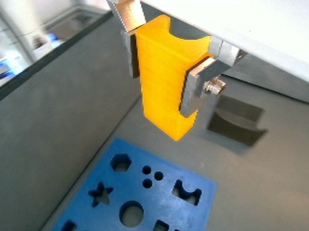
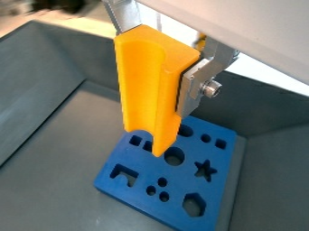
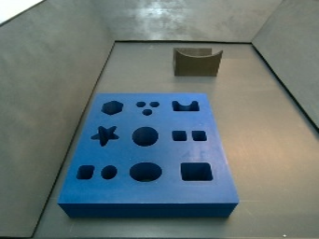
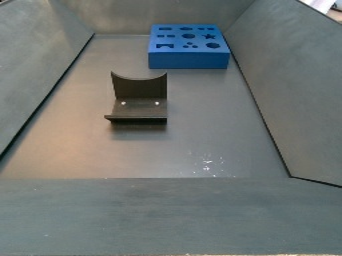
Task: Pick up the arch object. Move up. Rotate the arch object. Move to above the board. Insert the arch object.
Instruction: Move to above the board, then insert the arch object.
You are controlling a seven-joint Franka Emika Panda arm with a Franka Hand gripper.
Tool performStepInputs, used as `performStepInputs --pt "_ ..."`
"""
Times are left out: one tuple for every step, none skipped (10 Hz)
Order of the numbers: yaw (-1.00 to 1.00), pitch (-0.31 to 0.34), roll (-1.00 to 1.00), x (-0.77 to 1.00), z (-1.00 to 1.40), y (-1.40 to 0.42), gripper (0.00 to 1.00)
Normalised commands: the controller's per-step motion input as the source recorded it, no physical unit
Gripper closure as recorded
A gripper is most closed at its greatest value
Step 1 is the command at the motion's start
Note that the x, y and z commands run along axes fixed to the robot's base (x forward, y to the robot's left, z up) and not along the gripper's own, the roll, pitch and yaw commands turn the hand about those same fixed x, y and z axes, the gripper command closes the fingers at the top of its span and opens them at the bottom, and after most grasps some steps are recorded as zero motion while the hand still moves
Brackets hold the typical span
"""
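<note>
- The floor (image 4: 187, 140) is a flat, dark grey, matte sheet, and it shows in both side views and both wrist views
- Plain grey walls (image 3: 50, 84) rise from the floor on every side and lean outward, forming an open trough
- The far wall (image 3: 162, 17) carries a pale, cloudy patch of reflected light
- A small cluster of bright glints (image 4: 214, 160) lies on the floor near the front, and the grey is a little lighter around it
- Beyond the wall's rim (image 1: 54, 50) in a wrist view, the room is a blur of white and blue, too soft to make out
</note>
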Motion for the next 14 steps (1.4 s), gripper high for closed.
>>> performStepInputs --pt "1.0 0.281 0.04 0.08 0.03 -0.04 1.0" --pt "0.7 0.258 0.04 0.09 0.02 -0.04 1.0" --pt "0.45 0.214 0.04 0.08 0.02 -0.03 1.0" --pt "0.27 0.17 0.03 0.06 0.02 -0.02 1.0" --pt "0.0 0.0 0.0 0.0 -0.04 0.0 1.0" --pt "-0.12 0.0 -0.15 0.16 -0.84 0.22 1.0" --pt "-0.1 0.013 0.0 0.56 -1.0 0.24 1.0" --pt "-0.22 0.0 0.0 0.53 -1.0 0.11 1.0" --pt "-0.16 -0.01 -0.03 0.61 -1.0 0.08 1.0" --pt "-0.06 -0.024 -0.04 0.77 -1.0 0.05 1.0" --pt "-0.03 -0.029 0.0 0.93 -1.0 0.0 1.0" --pt "-0.09 -0.06 -0.07 0.85 -1.0 -0.12 1.0" --pt "-0.15 -0.151 -0.12 0.71 -0.81 -0.28 1.0" --pt "-0.16 -0.083 -0.1 0.61 -0.96 -0.21 1.0"
